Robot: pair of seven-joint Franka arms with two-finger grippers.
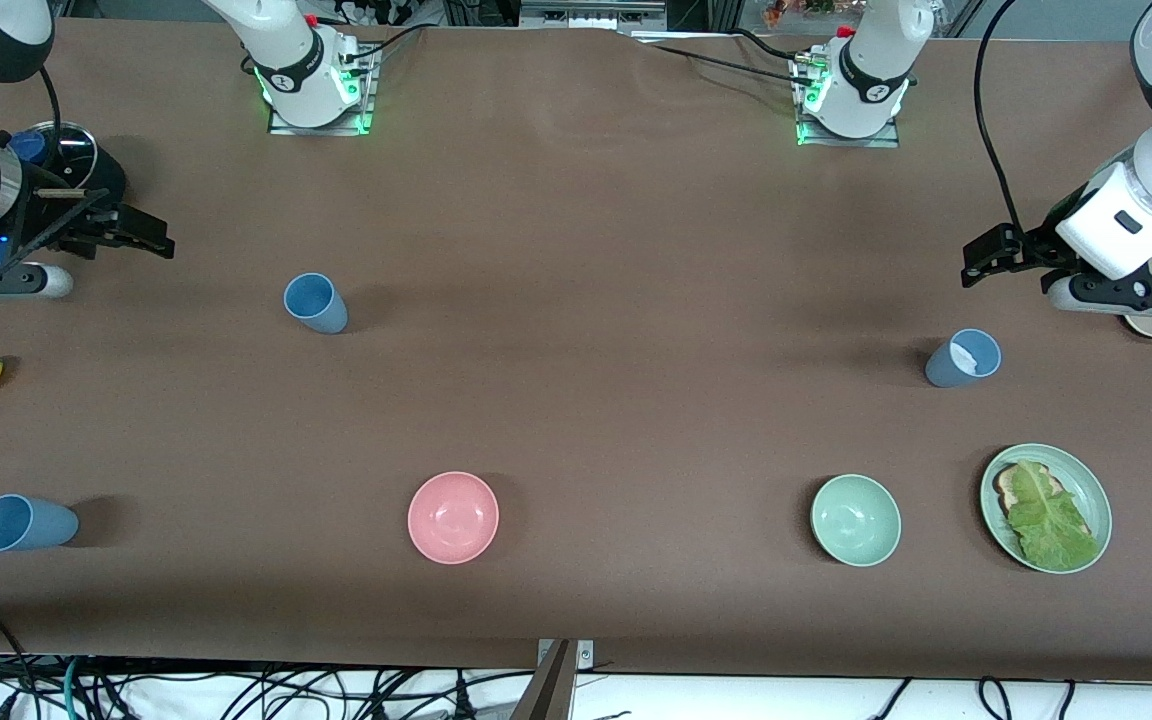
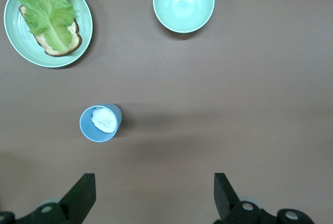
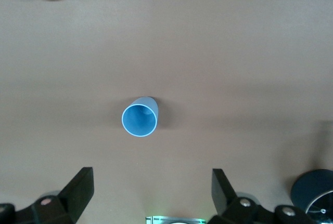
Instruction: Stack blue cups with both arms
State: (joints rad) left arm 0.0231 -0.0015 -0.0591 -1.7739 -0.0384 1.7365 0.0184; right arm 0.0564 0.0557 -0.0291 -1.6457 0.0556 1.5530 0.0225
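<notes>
Three blue cups (image 1: 316,302) well apart.

Three blue cups stand upright, well apart: two sky-blue (image 1: 315,302) (image 1: 24,523), one greyer (image 1: 963,359).

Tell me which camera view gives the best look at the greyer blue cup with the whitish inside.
The left wrist view: it looks straight down into the small greyer blue tapered cup, showing its whitish inside. The front view shows it smaller, from an angle. The right wrist view misses it.

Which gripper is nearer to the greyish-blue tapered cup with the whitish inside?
Left. The left gripper hangs open high up near this greyish-blue cup at its own end; the right gripper, also open, is at the table's opposite end.
</notes>
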